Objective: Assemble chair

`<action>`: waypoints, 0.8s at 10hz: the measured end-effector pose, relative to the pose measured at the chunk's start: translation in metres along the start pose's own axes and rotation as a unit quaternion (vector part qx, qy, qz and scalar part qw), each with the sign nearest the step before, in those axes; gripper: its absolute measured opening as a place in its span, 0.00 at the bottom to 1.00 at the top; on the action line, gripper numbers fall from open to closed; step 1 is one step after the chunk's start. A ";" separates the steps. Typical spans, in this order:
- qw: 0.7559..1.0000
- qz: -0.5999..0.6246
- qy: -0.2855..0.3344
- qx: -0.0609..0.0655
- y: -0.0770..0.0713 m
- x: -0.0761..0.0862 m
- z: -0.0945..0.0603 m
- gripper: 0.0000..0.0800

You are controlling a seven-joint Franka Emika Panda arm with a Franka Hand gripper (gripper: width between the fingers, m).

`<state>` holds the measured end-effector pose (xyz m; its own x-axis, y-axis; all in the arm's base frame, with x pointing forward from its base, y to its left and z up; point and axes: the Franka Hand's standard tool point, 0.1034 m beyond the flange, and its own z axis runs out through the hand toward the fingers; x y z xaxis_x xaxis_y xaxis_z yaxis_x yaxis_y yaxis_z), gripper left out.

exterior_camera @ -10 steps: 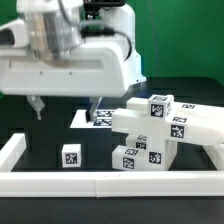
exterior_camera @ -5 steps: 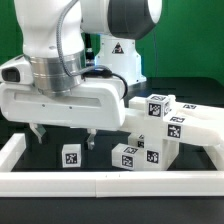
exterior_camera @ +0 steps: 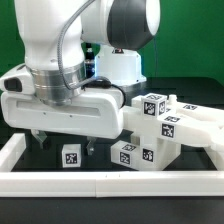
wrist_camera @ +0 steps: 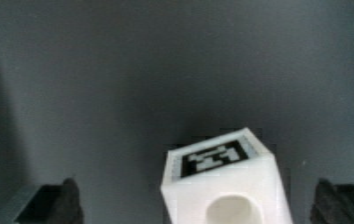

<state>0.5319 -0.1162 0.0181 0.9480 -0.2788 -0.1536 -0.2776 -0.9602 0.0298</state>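
The chair is in loose white tagged parts. A small white block (exterior_camera: 71, 156) with a black-and-white tag lies alone on the black table. In the wrist view this block (wrist_camera: 218, 175) shows its tag and a round hole in one face. My gripper (exterior_camera: 65, 143) hangs open just above it, one finger on each side, touching nothing. The wrist view has the gripper (wrist_camera: 199, 205) with both dark fingertips (wrist_camera: 53, 200) standing wide of the block. The other chair parts (exterior_camera: 152, 130) are heaped at the exterior view's right.
A long white border rail (exterior_camera: 100, 182) runs along the front of the table, and another rail (exterior_camera: 12, 152) runs up the exterior view's left. My arm's large white body (exterior_camera: 70, 100) hides the middle of the table behind the gripper.
My arm has come forward and down, from behind the small block to right over it. The jaws stayed open. The heaped parts have shifted a little to the exterior view's left.
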 end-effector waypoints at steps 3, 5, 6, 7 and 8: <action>1.000 0.000 0.000 0.000 0.000 0.000 0.000 0.67; 1.000 0.001 0.000 0.000 0.001 0.000 0.000 0.43; 1.000 0.001 0.000 0.000 0.001 0.000 0.000 0.35; 1.000 0.003 -0.005 0.001 0.003 -0.002 -0.001 0.35; 1.000 0.008 -0.023 0.007 0.015 -0.011 -0.004 0.35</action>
<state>0.5184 -0.1273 0.0243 0.9352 -0.2936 -0.1977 -0.2958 -0.9551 0.0192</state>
